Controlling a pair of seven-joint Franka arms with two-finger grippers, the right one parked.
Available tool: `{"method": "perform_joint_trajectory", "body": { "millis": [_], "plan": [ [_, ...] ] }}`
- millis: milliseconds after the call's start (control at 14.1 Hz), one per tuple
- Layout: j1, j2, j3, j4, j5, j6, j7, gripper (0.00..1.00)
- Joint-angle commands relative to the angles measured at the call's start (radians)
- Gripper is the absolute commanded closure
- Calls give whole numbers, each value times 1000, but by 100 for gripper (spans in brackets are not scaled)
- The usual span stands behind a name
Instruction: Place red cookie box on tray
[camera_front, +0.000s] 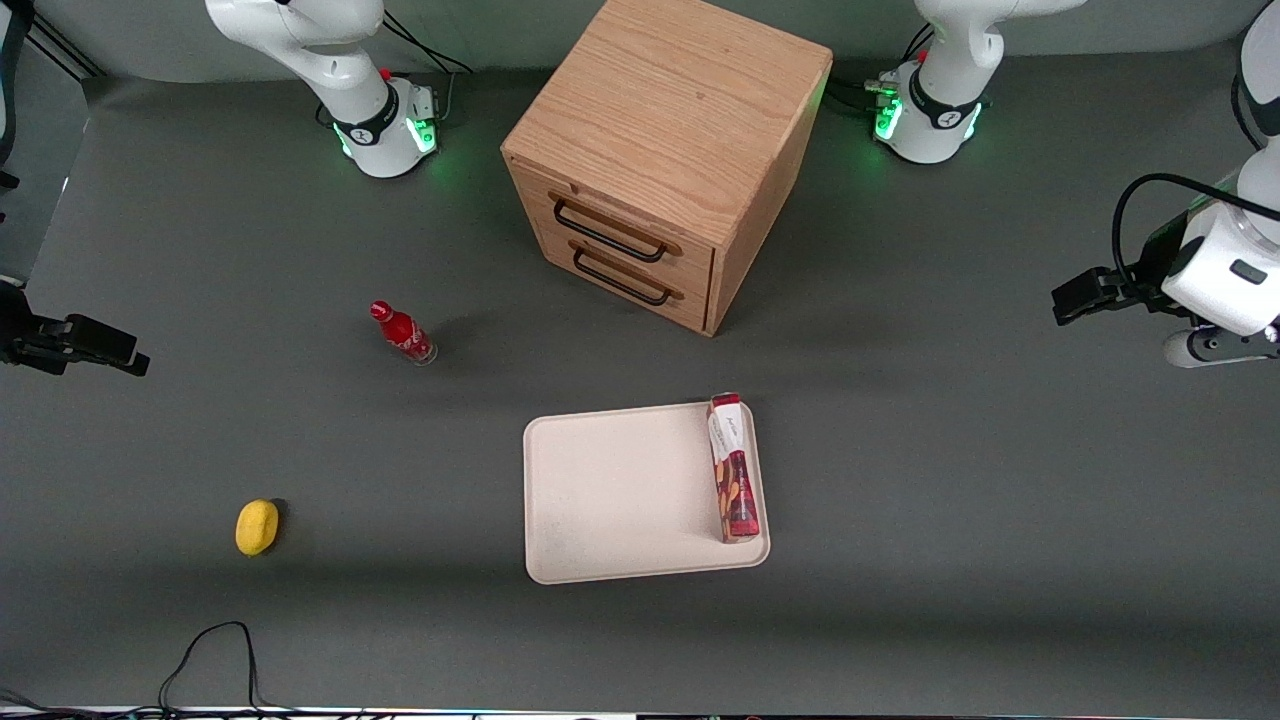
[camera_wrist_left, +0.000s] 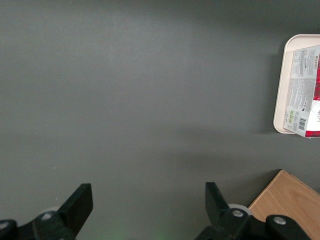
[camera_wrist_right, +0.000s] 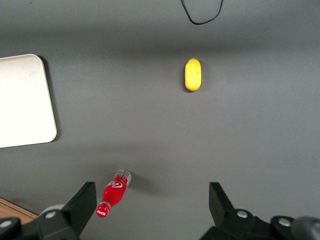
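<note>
The red cookie box (camera_front: 732, 468) stands on edge along the tray (camera_front: 620, 490) rim (light, crushable; grip its broad faces); the gripper (camera_wrist_left: 147, 210) hangs empty, fingers apart, near the counter's working-arm edge.

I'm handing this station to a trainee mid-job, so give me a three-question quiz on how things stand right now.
1. True or false: the red cookie box lies on the tray.
2. Which thing stands nearest the wooden drawer cabinet? A) the yellow lemon B) the small red bottle C) a blue cup
3. Fill in: the left arm's hand hangs over bare table toward the working arm's end, its fingers ____ and holding nothing.

Key
1. True: it sits inside the rim, along the tray edge toward the working arm's end.
2. B
3. open
</note>
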Motion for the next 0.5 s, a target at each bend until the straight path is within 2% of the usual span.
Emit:
{"method": "perform_joint_trajectory", "body": {
  "millis": [0, 213, 426],
  "plan": [
    [17, -60, 18, -99, -24, 84, 44, 0],
    [-49, -80, 118, -141, -44, 121, 67, 0],
    [-54, -70, 121, -107, -47, 100, 59, 0]
  ]
}}
